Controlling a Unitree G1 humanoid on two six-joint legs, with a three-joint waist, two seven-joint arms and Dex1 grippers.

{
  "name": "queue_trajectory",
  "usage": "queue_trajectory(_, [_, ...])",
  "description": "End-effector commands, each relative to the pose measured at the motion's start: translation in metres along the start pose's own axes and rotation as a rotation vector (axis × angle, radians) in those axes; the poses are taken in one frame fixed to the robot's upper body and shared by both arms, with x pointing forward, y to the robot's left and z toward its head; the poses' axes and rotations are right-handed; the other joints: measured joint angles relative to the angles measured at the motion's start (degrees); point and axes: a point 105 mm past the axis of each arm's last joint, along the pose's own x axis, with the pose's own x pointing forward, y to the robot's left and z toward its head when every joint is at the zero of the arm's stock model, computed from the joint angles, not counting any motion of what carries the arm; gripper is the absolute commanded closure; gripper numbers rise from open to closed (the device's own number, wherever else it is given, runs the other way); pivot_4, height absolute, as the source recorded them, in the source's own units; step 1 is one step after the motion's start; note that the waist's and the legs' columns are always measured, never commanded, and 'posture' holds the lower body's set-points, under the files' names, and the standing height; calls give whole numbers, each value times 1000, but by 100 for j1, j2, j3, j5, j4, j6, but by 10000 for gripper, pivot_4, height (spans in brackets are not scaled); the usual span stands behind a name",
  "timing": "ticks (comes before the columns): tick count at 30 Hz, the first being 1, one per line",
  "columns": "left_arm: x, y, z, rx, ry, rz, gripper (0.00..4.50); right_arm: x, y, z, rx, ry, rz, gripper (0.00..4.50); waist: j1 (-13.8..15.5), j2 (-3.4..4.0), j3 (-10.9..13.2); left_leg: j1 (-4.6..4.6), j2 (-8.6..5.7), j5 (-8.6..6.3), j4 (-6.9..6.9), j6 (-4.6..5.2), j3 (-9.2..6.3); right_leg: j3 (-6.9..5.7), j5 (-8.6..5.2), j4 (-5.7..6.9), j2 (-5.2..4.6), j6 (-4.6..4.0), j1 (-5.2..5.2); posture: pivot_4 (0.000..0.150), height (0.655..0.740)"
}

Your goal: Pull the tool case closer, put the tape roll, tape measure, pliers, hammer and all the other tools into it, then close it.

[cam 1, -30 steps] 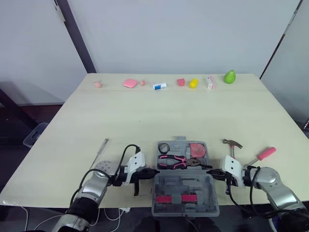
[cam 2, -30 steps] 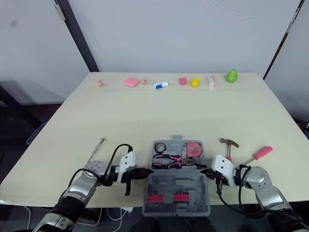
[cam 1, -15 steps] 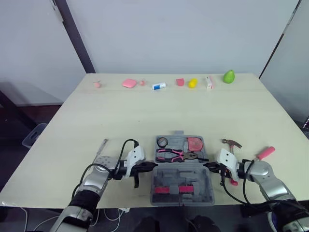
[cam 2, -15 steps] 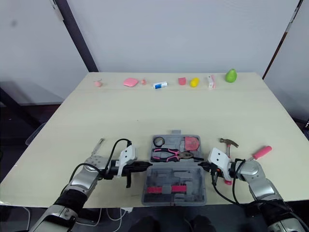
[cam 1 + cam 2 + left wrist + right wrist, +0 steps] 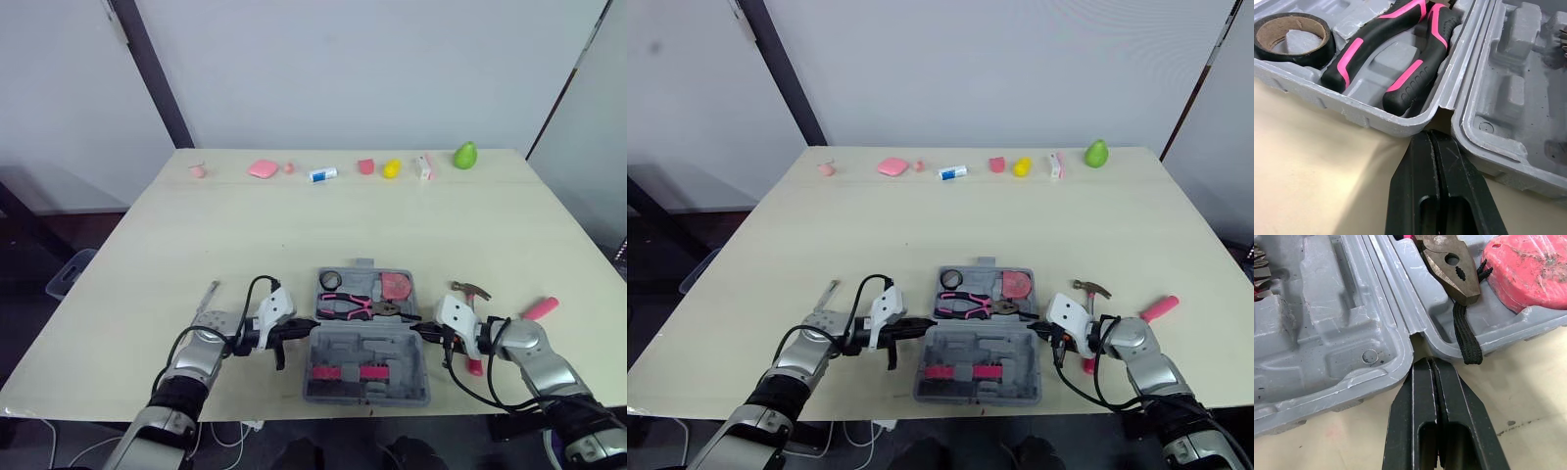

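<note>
Since the tool case [image 5: 411, 380] sits between them, the left gripper [image 5: 312, 323] and right gripper [image 5: 416, 330], both clenched empty, point at its hinge ends; the hammer [image 5: 471, 291] lies just outside the right.

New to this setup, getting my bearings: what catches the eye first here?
An open grey tool case sits at the near edge of the table, holding pink-handled pliers, a black tape roll and a red tape measure. The left gripper and right gripper, both shut, point at its hinge from either side. A hammer lies just right of it.
</note>
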Motion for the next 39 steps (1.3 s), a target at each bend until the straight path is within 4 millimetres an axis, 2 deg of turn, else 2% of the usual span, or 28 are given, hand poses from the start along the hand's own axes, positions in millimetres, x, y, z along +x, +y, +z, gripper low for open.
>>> queue_trajectory(1, [8, 2, 5, 19, -11, 6, 45000, 6, -3, 24, -58, -82, -1, 44679, 0, 0, 0, 0, 0, 0, 0, 0, 0, 0, 0, 0, 0, 0, 0, 1500, 7400])
queue_trajectory(25, [5, 1, 1, 8, 0, 10, 45000, 14, -4, 29, -58, -113, -25, 44679, -6, 0, 0, 0, 0, 0, -1, 0, -2, 0, 0, 0, 0, 0, 0, 1500, 7400])
queue_trajectory(39, [-4, -1, -10, -11, 29, 23, 45000, 14, -7, 29, -77, -125, -59, 44679, -34, 1, 0, 1, 4, 0, -4, 0, -4, 2, 0, -1, 4, -1, -2, 1500, 7400])
